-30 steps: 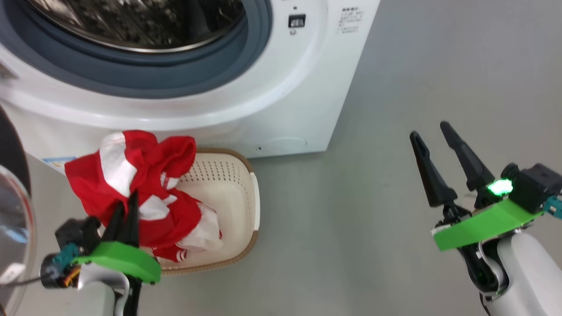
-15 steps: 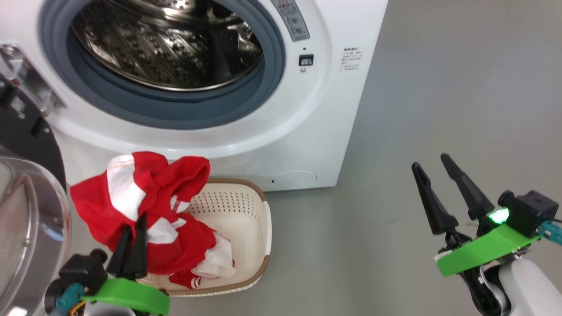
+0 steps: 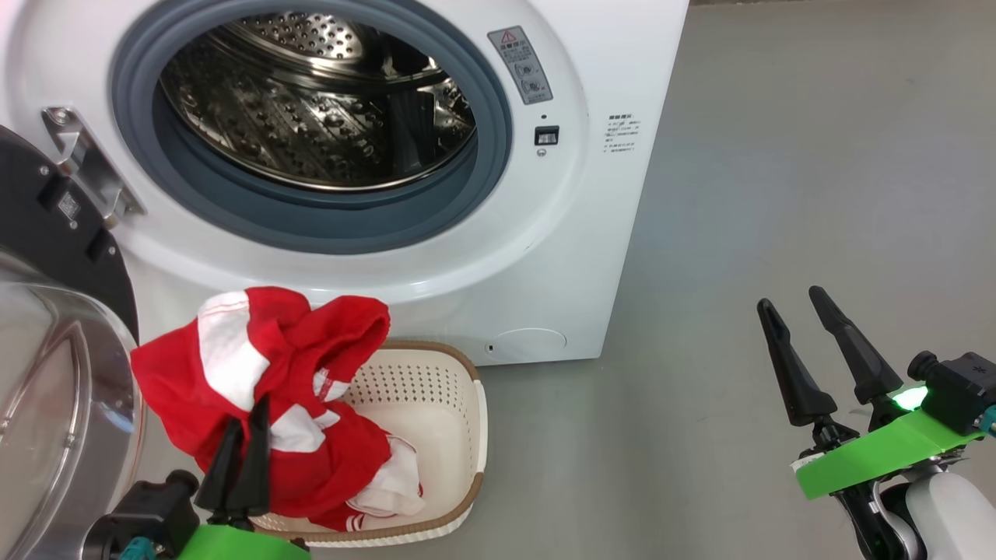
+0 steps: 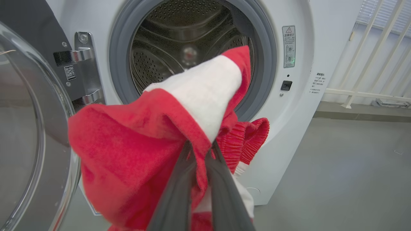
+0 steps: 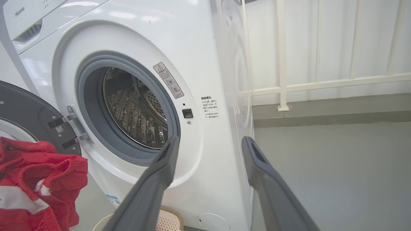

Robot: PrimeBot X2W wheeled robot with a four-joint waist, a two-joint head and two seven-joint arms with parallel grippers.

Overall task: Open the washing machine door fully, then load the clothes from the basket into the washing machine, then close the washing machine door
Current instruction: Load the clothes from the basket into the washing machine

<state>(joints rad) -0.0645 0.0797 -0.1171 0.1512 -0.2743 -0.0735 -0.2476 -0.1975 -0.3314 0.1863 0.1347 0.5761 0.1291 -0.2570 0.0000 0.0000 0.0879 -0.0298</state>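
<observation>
Far left: door (image 3: 70, 365) swung wide open, black rim and clear glass bowl turned toward the near side, hung from a steel hinge (image 3: 85, 167) on the machine's (image 3: 591, 233) front.

Near left, low down: left gripper (image 3: 249, 416), wrist at the bottom edge on a green plate (image 3: 233, 544), both dark fingers pointing up and away toward the machine. Clenched tight on the clothes (image 3: 233, 365), a fold of red-and-white fabric pinched between the fingers and bunched over their tips. From the left wrist, that bunch seen against the drum (image 4: 154, 64) mouth, outside it. Lower end of the clothes, with a striped cuff, trailing down into the left half of the basket (image 3: 443, 404).

Basket on the floor (image 3: 778, 155), just on the near side of the machine's front, below the opening; right half bare, perforated wall showing.

Behind it, the machine: white box, grey rubber ring (image 3: 327, 229) round the steel drum, warning label (image 3: 520, 66) and small latch (image 3: 547, 136) right of the opening.

Near right: right gripper (image 3: 790, 299), well apart from basket and machine, pale forearm (image 3: 945, 517) rising from the bottom right corner, a lit green lamp (image 3: 906, 398) at the wrist. Released, fingers spread wide, tilted up and slightly left, over grey floor. From the right wrist, pointed at the machine's right front edge, with a white railing (image 5: 321, 83) farther off on the right.
</observation>
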